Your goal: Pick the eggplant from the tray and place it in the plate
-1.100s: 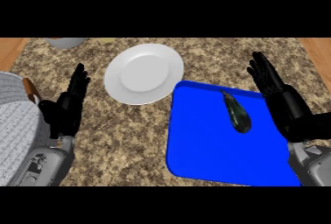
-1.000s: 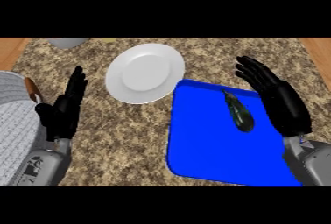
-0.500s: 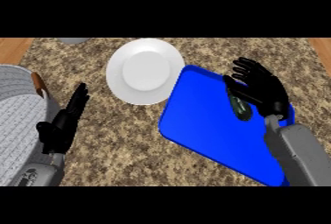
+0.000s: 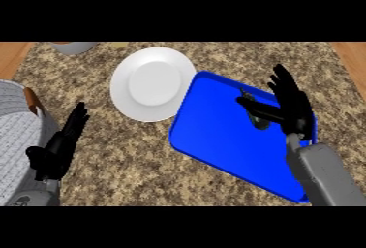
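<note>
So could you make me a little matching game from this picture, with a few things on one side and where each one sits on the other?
Things:
1. plate
2. eggplant
3. left hand
4. tray

Places:
A. lying on the blue tray, beside the right hand
B. on the counter, left of the tray
C. open, at the view's left edge
D. on the counter, under the eggplant

Pairs: 1-B, 2-A, 3-C, 4-D

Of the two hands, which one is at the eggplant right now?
The right hand, over the blue tray, its thumb across the dark eggplant and its fingers straight. The left hand rests open near the left edge, off the tray.
</note>
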Controlling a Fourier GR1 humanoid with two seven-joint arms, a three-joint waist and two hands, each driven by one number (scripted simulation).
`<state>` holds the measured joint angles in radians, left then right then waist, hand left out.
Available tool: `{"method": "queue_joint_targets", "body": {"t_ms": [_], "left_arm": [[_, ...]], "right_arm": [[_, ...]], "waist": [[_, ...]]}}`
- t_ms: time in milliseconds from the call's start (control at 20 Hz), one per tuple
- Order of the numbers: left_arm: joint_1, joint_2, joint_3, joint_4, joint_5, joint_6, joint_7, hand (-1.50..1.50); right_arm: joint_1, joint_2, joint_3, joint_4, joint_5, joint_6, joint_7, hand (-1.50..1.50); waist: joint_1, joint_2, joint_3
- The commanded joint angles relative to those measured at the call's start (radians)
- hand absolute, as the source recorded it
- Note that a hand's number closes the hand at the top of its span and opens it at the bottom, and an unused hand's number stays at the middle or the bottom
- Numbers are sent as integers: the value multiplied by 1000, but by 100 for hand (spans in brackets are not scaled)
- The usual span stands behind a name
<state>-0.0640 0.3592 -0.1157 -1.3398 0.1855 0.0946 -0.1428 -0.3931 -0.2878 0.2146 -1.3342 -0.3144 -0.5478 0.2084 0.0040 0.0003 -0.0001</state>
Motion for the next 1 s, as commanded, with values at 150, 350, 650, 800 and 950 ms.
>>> {"method": "queue_joint_targets", "body": {"t_ms": [150,350,650,800,950], "left_arm": [[42,18,29,9,5,-48,-33,0],[45,-4,17,-19,-2,-29,-13,0],[30,3,31,-17,-16,-39,-24,0],[35,18,63,-44,-1,-60,14,0],[19,-51,24,-47,-56,1,43,0]], "right_arm": [[98,-206,76,-140,81,82,247,-150],[57,-339,76,-116,30,289,367,-150],[-53,-373,111,-77,-26,500,535,-150],[-42,-350,76,-50,-37,556,554,-150],[-34,-341,72,-36,-13,608,590,-150]], "waist": [[-11,-4,-1],[-5,-2,-1],[9,0,0],[4,0,0],[1,0,0]]}}
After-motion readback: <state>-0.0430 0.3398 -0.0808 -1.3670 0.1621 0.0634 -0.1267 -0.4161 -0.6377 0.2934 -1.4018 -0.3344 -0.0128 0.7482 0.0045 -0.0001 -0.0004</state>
